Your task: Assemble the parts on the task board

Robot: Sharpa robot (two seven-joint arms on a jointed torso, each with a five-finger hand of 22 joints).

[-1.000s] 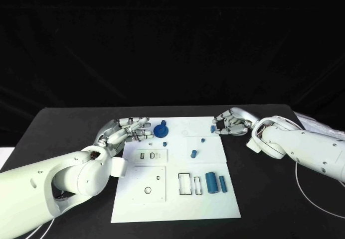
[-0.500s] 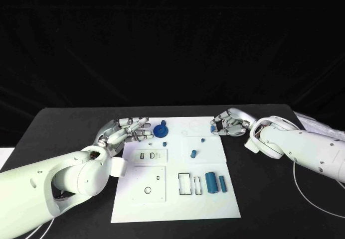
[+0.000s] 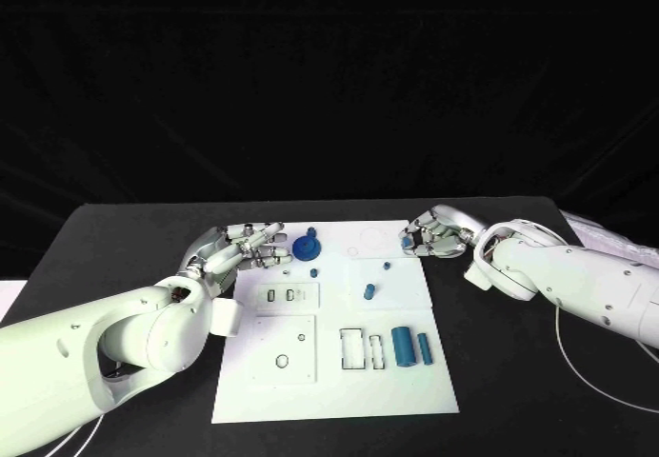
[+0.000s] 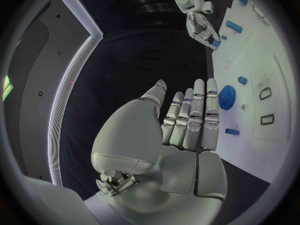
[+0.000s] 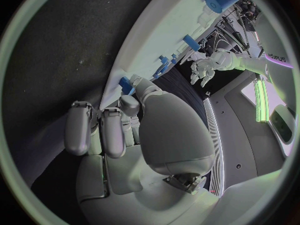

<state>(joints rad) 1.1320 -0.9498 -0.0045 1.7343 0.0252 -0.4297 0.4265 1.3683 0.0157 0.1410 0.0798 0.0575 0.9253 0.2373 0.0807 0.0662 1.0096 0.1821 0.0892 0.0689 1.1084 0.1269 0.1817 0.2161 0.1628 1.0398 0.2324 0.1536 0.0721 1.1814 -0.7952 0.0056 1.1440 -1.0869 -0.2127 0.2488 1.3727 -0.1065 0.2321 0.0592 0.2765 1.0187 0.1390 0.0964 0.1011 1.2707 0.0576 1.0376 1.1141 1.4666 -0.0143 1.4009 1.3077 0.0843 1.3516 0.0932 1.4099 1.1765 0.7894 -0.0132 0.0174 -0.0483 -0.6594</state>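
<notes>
The white task board (image 3: 275, 381) lies mid-table. A blue gear (image 3: 308, 249) stands near its far left corner, also visible as the gear (image 4: 226, 96). My left hand (image 3: 241, 246) hovers just left of the gear with its fingers (image 4: 194, 117) straight and holding nothing. At the board's far right edge my right hand (image 3: 440, 235) is curled, its thumb and a fingertip pinching a small blue part (image 3: 408, 245), seen close as the part (image 5: 127, 84). Two short blue pegs (image 3: 369, 290) lie mid-board. A thick blue cylinder (image 3: 403, 345) and a thin one (image 3: 425, 349) lie lower right.
Outlined slots (image 3: 364, 350) sit left of the cylinders, and smaller slots (image 3: 282, 296) are cut in a raised plate on the board's left half. A tiny blue peg (image 3: 314, 273) stands below the gear. Black table (image 3: 522, 381) surrounds the board.
My right hand has edged slightly left, in over the board, still at the small blue part. The left hand and the other parts have barely moved.
</notes>
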